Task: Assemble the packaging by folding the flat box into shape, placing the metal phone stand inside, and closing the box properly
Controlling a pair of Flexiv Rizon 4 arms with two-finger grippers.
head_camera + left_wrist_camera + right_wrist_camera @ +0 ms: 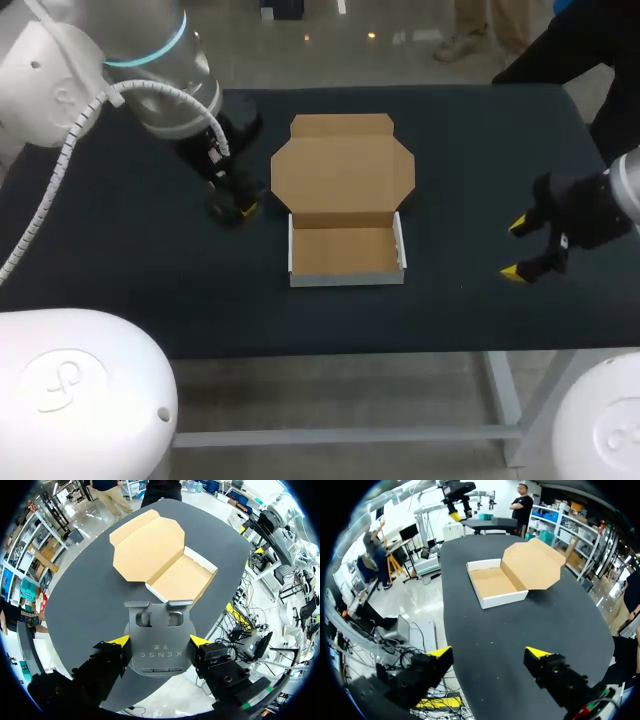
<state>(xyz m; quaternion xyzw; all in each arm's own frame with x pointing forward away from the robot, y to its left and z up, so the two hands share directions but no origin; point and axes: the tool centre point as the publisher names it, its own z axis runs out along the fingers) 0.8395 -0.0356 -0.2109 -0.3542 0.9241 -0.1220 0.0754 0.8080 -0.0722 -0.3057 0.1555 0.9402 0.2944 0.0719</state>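
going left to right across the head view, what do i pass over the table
left gripper, shut on the metal phone stand -> open cardboard box with its lid folded back -> right gripper, open and empty

One box (343,180) out there, just the one. One phone stand (159,652), a single grey metal piece. Two claws in play, the left claw (238,205) and the right claw (515,248), two yellow tips apiece, four in all. One desk (120,260) carries everything.
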